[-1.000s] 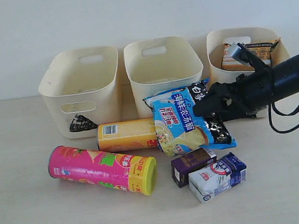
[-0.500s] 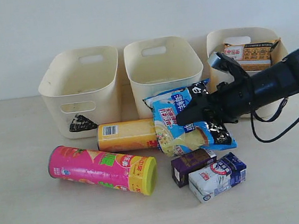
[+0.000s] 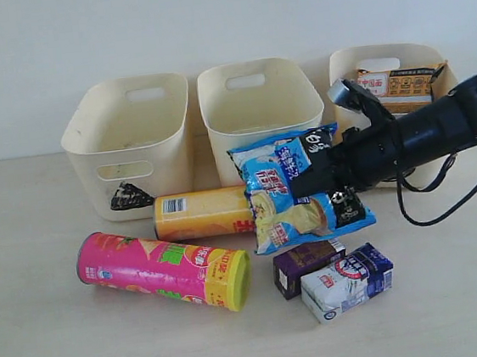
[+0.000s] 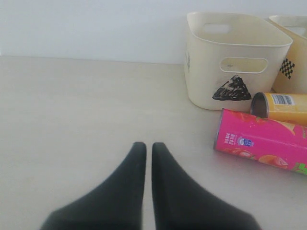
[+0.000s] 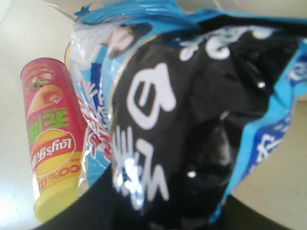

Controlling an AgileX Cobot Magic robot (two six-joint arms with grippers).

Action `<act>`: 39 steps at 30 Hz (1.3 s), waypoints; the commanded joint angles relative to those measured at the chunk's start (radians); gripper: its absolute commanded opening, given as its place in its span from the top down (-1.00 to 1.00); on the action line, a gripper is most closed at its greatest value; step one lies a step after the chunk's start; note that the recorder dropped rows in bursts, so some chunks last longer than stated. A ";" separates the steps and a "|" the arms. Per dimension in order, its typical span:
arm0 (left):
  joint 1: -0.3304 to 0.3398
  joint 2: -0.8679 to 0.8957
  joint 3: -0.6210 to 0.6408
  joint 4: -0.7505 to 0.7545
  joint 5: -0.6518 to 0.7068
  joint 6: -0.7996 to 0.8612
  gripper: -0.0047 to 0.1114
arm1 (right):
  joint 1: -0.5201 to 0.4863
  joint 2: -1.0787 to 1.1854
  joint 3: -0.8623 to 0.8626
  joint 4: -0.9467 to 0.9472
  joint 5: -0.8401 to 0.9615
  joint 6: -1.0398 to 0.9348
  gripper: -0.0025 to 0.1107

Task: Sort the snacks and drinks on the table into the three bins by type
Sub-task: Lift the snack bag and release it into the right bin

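- Exterior view: the right tool (image 3: 309,181) reaches in from the right and has its jaws closed in on the upper part of the blue-black packet (image 3: 279,198), pinching the crumpled film. The packet stands in front of the middle bin (image 3: 217,138), and its left edge overlaps one end of the yellow tube (image 3: 198,215). The pink tube (image 3: 154,268) lies on its side on the bench (image 3: 52,351), nearer the camera. The purple carton (image 3: 305,263) and the white-and-blue carton (image 3: 348,282) sit side by side, touching, below the packet. The orange packet (image 3: 399,86) leans inside the right bin (image 3: 346,107). The triangle bin (image 3: 91,160) stands at the left.
- Left wrist view: the left tool (image 4: 148,145) hangs over bare bench with its two dark fingers (image 4: 129,182) drawn together, only a thin slit between them, and nothing held. The triangle bin (image 4: 206,81), pink tube (image 4: 261,141) and yellow tube (image 4: 283,108) lie well apart from it.
- Right wrist view: the blue-black packet (image 5: 192,120) fills the frame right at the tool and hides the fingertips. The pink tube (image 5: 50,134) lies beyond it.
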 commanded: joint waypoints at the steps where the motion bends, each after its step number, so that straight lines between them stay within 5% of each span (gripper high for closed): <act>1: 0.001 -0.003 -0.003 0.004 0.001 0.007 0.85 | -0.025 -0.069 0.004 -0.033 0.025 -0.006 0.96; 11: 0.001 -0.003 -0.003 0.004 0.001 0.007 0.85 | -0.034 -0.365 0.004 -0.153 0.048 0.128 0.96; 20: 0.001 -0.003 -0.003 0.004 0.001 0.007 0.85 | -0.034 -0.525 0.004 -0.155 -0.522 0.126 0.96; 25: 0.001 -0.003 -0.003 0.004 0.001 0.007 0.85 | -0.034 -0.470 -0.038 -0.155 -0.783 0.019 0.96; 39: 0.001 -0.003 -0.003 0.004 0.001 0.007 0.85 | -0.034 -0.116 -0.338 -0.155 -0.779 0.014 0.96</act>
